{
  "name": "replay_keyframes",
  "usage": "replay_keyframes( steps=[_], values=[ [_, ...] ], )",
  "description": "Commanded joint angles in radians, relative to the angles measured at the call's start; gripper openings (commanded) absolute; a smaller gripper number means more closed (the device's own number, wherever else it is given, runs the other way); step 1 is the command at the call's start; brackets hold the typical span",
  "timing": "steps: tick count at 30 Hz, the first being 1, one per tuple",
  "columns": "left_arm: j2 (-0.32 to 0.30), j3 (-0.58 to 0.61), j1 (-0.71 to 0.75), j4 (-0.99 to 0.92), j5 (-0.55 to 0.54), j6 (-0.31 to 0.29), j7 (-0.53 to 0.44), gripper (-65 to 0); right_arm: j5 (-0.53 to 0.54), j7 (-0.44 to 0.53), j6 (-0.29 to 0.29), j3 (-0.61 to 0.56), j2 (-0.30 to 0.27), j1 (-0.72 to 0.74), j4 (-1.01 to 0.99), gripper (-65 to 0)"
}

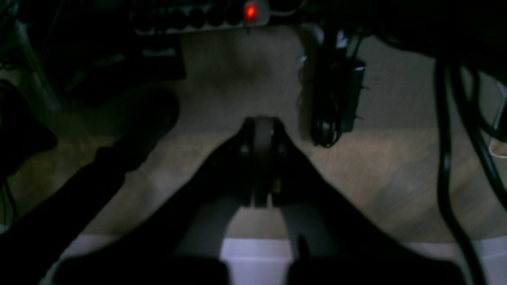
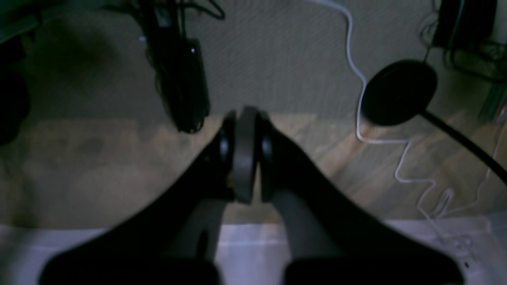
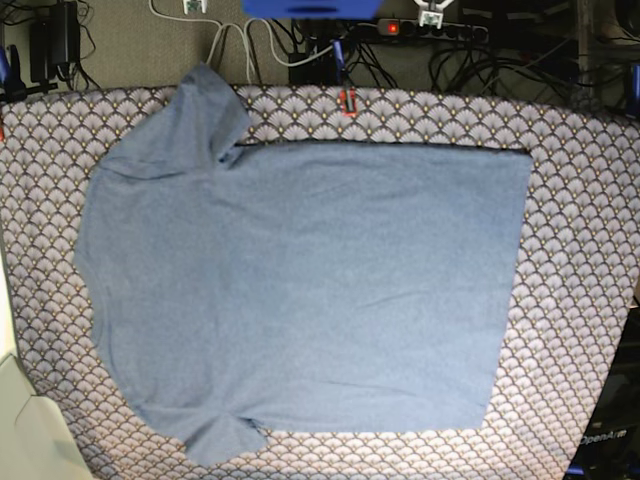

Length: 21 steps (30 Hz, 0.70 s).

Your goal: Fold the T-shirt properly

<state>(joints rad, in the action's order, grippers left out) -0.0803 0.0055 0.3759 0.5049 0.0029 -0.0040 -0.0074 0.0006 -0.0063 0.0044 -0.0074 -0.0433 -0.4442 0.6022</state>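
Note:
The grey-blue T-shirt (image 3: 310,290) lies spread flat, plain side up, on the scallop-patterned tablecloth (image 3: 580,250). Its neck end points left and its straight hem runs down the right. One sleeve (image 3: 205,105) sticks out at the top left, the other (image 3: 222,440) at the bottom left. Only the tips of both arms show at the top edge of the base view. In its wrist view my left gripper (image 1: 262,130) is shut on nothing, hanging over dim floor. My right gripper (image 2: 244,130) is likewise shut and empty above the floor. The shirt is out of both wrist views.
A power strip with a red light (image 3: 420,28) and tangled cables lie behind the table's far edge. The wrist views show a black adapter (image 1: 336,99), a white cable (image 2: 356,71) and a round black base (image 2: 398,91) on the floor.

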Motion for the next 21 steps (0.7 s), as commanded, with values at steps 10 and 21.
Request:
replay_keyframes(
  steps=[10,21],
  values=[
    [-0.106,-0.006,0.343,0.598,-0.004,0.008,-0.009,-64.7,0.002,0.006,0.007,0.001,-0.053,-0.347,0.552,-65.0],
    [-0.106,-0.124,0.636,1.187,-0.005,0.005,-0.009,-64.7,0.002,-0.001,0.007,0.031,-0.142,-0.669,1.103,-65.0]
  ],
)
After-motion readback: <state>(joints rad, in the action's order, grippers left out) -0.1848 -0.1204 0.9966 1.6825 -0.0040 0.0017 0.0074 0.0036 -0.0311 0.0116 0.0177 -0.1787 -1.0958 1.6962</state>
